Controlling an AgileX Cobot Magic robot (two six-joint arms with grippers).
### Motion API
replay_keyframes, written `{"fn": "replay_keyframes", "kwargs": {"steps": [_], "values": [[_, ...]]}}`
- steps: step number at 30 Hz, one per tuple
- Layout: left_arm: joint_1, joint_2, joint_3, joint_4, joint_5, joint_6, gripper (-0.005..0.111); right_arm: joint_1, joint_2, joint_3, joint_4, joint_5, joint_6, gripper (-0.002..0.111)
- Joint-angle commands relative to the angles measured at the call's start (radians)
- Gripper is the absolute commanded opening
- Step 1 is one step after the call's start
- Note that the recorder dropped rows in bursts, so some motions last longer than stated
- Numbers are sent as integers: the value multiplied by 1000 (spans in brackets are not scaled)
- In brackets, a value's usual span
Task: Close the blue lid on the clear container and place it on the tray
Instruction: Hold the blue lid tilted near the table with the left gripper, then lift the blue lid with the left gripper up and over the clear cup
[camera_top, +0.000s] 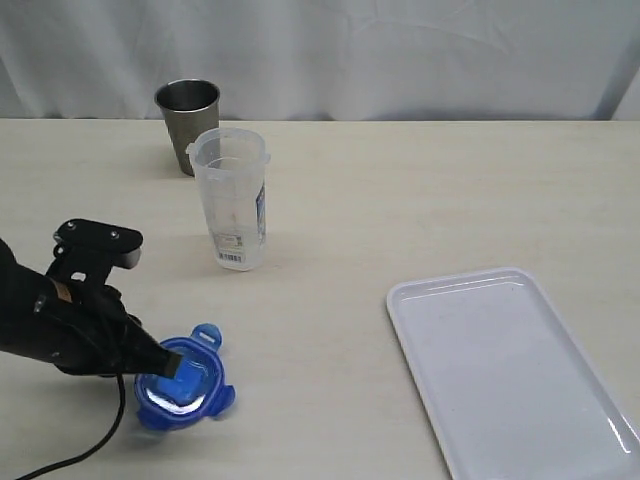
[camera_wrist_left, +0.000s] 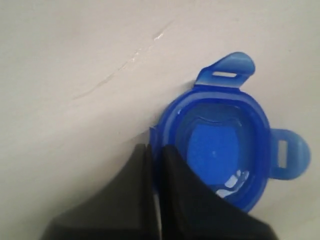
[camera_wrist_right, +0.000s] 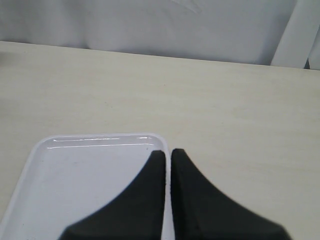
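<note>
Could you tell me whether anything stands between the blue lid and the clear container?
Nothing visible does. The left gripper is shut on the rim of the blue lid, and only bare table lies between it and the clear container. The steel cup stands behind the container, off that path.

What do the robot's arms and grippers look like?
The left arm is black, with a boxy block on top and a black cable trailing from it. The left gripper and right gripper are black wedges tapering to narrow tips.
</note>
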Motion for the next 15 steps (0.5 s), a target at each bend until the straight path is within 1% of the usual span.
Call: {"fn": "replay_keyframes", "kwargs": {"steps": [1,8,13,14,15], "values": [[-7,-117,-11,37,32,7,0,-6,-5,4,-4,-3,0,4],[-7,-334,-11,124,110,10,0,-6,-5,4,-4,-3,0,4],[-7,-475,-11,210,115,26,0,-6,-5,4,-4,-3,-1,4],[-7,-500,-11,234,109,26,0,-6,-5,4,-4,-3,-1,4],[-7,-538,-11,291,91,26,0,-6,-5,4,-4,-3,-1,4]]}}
